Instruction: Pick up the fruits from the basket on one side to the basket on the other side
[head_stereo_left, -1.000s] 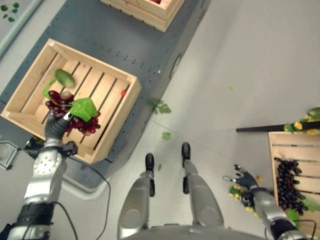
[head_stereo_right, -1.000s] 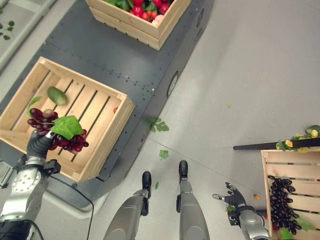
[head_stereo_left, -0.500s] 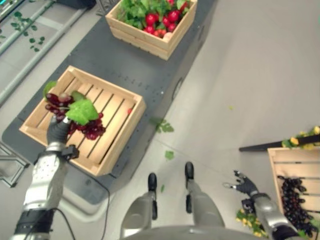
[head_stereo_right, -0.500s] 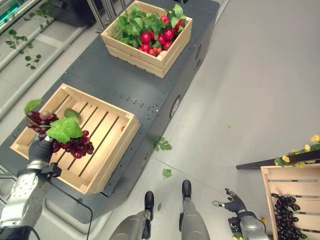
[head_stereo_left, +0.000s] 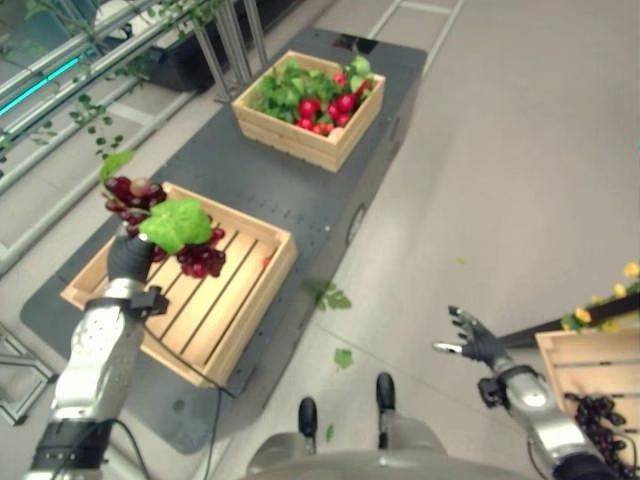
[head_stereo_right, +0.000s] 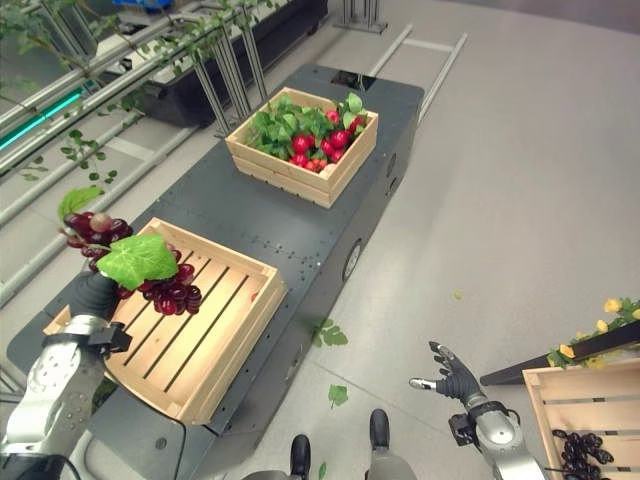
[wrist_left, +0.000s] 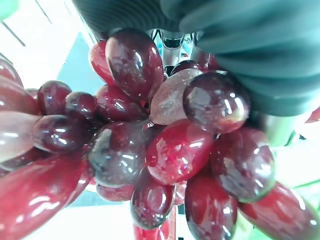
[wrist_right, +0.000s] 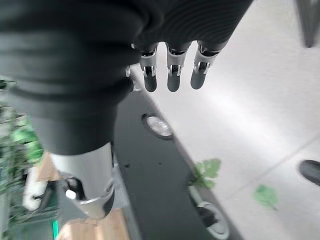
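My left hand (head_stereo_left: 128, 258) is shut on a bunch of dark red grapes (head_stereo_left: 196, 256) with a green leaf (head_stereo_right: 138, 259), held above the near wooden crate (head_stereo_right: 205, 330) on the dark cart. The left wrist view has the red grapes (wrist_left: 165, 150) right against the hand. My right hand (head_stereo_right: 452, 381) hangs over the grey floor at the lower right, fingers spread and holding nothing; its fingers (wrist_right: 172, 75) are straight in the right wrist view. A wooden crate (head_stereo_right: 580, 420) at the lower right holds dark grapes (head_stereo_right: 578, 455).
The dark cart (head_stereo_right: 250, 210) runs away from me. A far crate (head_stereo_right: 300, 145) on it is full of red fruit and green leaves. Loose leaves (head_stereo_right: 328, 335) lie on the floor beside the cart. Metal rails with vines (head_stereo_right: 100, 90) line the left side.
The camera has tilted up, bringing the far crate and rails into sight. My left hand has kept the grapes over the near crate's left part. The right hand stayed open.
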